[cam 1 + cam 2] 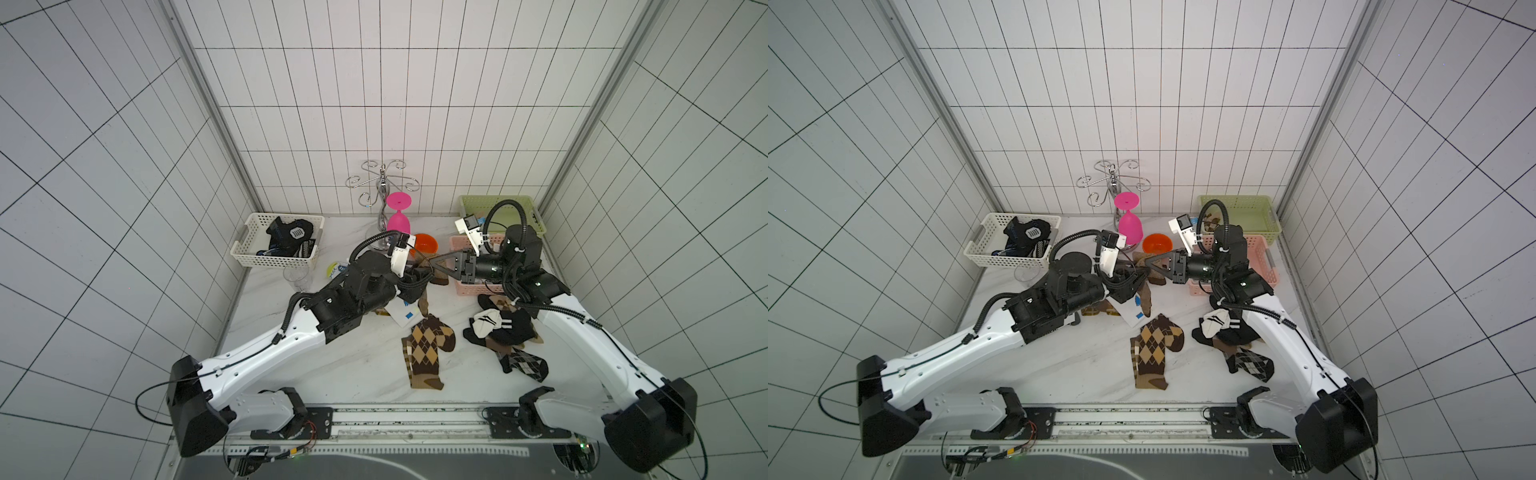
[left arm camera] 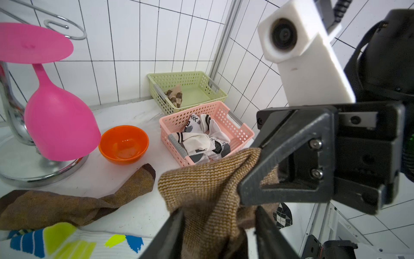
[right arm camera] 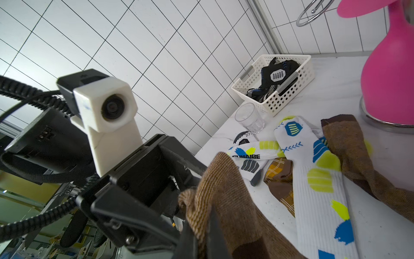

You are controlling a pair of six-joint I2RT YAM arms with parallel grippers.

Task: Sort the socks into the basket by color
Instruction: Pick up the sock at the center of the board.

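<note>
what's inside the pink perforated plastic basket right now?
Crumpled white socks with black and grey markings fill the pink perforated plastic basket. They cover its floor, so anything beneath them is hidden.

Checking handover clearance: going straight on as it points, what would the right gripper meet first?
Beyond the brown sock it pinches, probably the left gripper, close ahead; the exact depth is unclear.

Tan ribbed sock (image 2: pixel 208 186) lifted off the table, pinched at its edge by the right gripper (image 1: pixel 433 263), hanging in folds. Flat on the table: brown argyle socks (image 1: pixel 428 345), white socks with yellow-blue prints (image 3: pixel 318 179), a mixed heap (image 1: pixel 503 328) of black, white and tan. Black socks (image 1: pixel 291 239) in the white basket (image 1: pixel 272 259), white striped socks (image 2: pixel 206 139) in the pink basket (image 2: pixel 235 132), one brown argyle sock (image 2: pixel 175 97) in the green basket (image 2: pixel 201 78).
</note>
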